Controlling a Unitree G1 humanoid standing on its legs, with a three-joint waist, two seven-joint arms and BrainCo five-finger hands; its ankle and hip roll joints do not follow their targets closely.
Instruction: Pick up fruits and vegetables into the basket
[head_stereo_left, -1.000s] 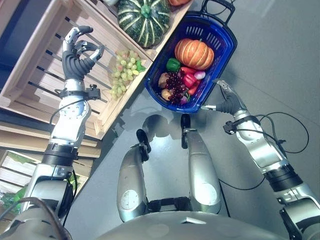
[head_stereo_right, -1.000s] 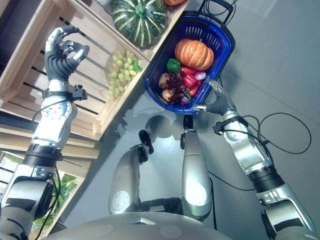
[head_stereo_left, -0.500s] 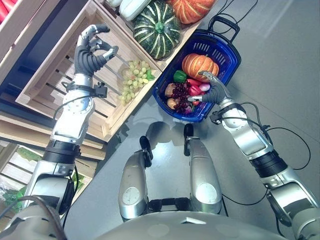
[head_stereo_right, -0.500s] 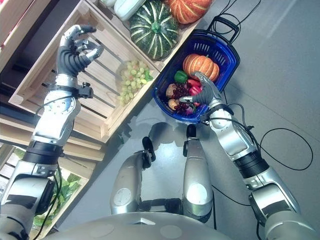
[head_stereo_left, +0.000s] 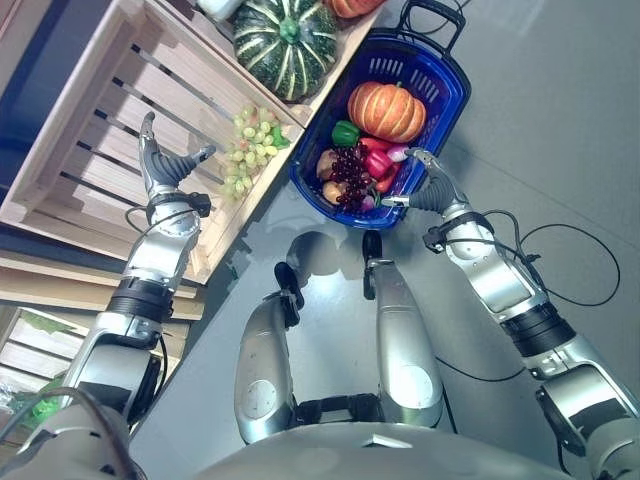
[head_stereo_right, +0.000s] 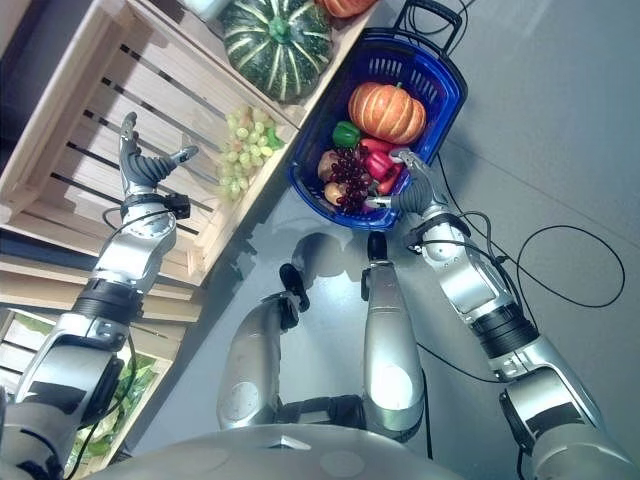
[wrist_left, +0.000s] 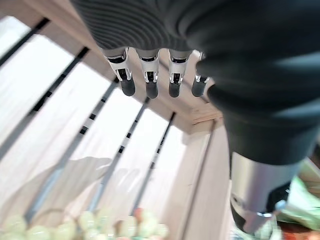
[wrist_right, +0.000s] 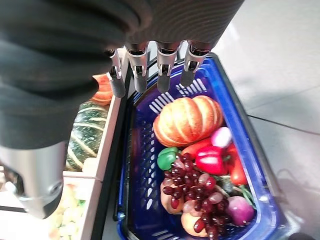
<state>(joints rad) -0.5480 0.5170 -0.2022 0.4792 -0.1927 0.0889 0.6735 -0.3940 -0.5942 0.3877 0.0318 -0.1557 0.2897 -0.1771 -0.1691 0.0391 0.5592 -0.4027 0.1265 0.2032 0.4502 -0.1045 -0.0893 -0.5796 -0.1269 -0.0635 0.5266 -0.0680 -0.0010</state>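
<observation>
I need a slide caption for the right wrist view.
Open right hand above the blue basket holding pumpkin, grapes, peppers.

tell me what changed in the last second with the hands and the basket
The left hand uncurled and dropped lower over the slatted wooden crate, now open beside the green grape bunch. The right hand dipped over the blue plastic basket, then drew back to its near rim, open and empty. Basket contents unchanged.

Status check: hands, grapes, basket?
Both hands open: left hand over the crate, right hand at the basket rim. Green grapes in crate, ungrasped. Nothing blocking.
</observation>
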